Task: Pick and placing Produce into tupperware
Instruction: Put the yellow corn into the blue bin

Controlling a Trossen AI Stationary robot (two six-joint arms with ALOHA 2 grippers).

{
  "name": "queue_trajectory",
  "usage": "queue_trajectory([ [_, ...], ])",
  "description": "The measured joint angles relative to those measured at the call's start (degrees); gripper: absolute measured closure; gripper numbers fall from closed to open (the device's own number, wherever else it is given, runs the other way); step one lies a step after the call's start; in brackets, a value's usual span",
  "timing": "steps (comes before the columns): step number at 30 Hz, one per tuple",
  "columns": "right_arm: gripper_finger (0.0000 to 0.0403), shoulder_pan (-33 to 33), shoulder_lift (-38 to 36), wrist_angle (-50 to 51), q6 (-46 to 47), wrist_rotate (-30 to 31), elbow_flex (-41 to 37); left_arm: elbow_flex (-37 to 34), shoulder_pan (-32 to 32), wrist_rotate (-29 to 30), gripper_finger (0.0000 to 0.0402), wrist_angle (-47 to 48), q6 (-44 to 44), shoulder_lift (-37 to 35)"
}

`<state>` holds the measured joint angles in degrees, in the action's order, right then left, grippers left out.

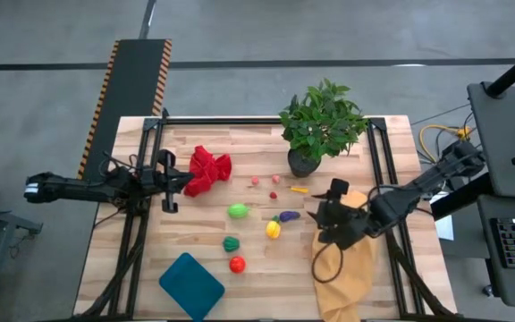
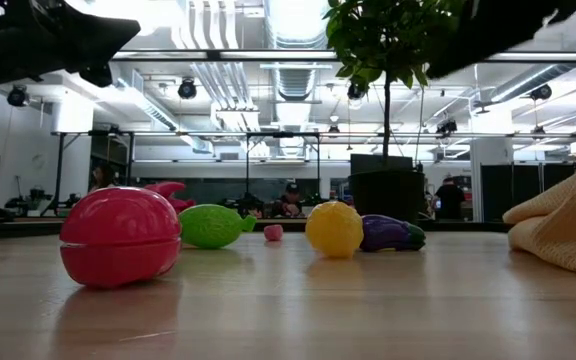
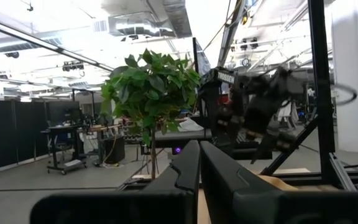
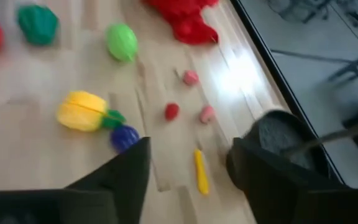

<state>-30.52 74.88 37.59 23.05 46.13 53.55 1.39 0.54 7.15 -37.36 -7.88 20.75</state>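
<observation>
High view shows your right claw empty, fingers wide, approaching; the purple piece lies just beside it, tupperware well apart. Next, lower over that piece and close.

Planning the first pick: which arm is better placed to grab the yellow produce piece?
Right. The right gripper hangs open just beside the yellow piece; the left gripper waits shut over the red cloth.

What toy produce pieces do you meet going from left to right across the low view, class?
Red piece → bright green piece → tiny pink piece → yellow piece → purple piece.
</observation>
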Motion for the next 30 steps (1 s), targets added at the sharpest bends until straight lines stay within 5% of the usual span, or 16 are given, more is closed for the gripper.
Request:
queue_trajectory([
  [9,0.0105,5.0,6.5,-0.6,2.2,0.4,-3.6,0.0,0.0,0.0,0.0402,0.3,0.0,-1.3],
  [21,0.0130,11.5,15.1,-4.0,6.3,-0.6,-8.3,0.0,0.0,0.0,0.0402,0.3,0.0,-1.2],
  [30,0.0133,16.6,17.0,-12.4,-3.0,-7.7,-8.4,-0.1,0.0,0.0,0.0402,0.3,0.0,-0.9],
])
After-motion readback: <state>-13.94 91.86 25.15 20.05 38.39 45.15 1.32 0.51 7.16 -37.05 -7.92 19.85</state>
